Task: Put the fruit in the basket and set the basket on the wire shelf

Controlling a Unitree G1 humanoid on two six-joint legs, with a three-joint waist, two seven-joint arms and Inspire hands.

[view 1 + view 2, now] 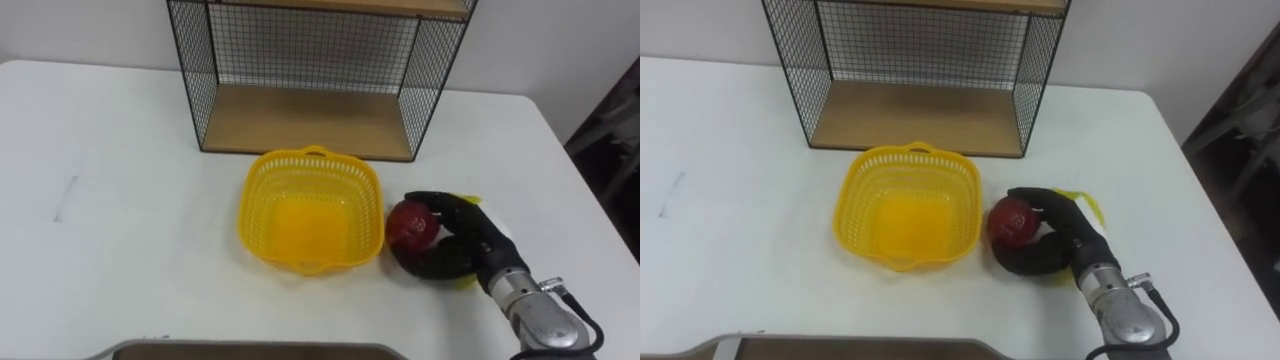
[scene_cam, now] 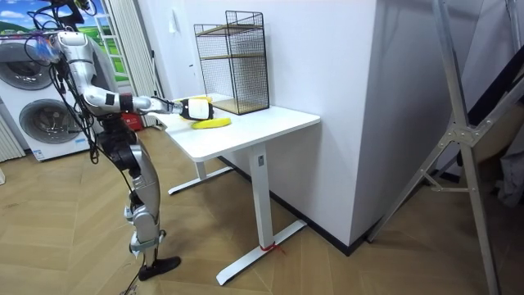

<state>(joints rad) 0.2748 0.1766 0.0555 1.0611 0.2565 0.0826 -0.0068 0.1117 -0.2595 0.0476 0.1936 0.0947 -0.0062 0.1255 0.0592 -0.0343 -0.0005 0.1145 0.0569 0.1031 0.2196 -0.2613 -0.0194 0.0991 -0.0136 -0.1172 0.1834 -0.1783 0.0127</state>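
A yellow plastic basket stands empty on the white table, just in front of the wire shelf. Right of the basket lies a red apple. My right hand has its dark fingers curled round the apple from the right and below. A yellow banana lies mostly hidden under that hand. In the room view I stand at the table's end with the right arm stretched toward the basket.
The shelf has a wooden bottom board and black mesh sides, open toward me. A grey edge runs along the bottom of the view. The table's right edge is close to my arm. Washing machines stand behind me.
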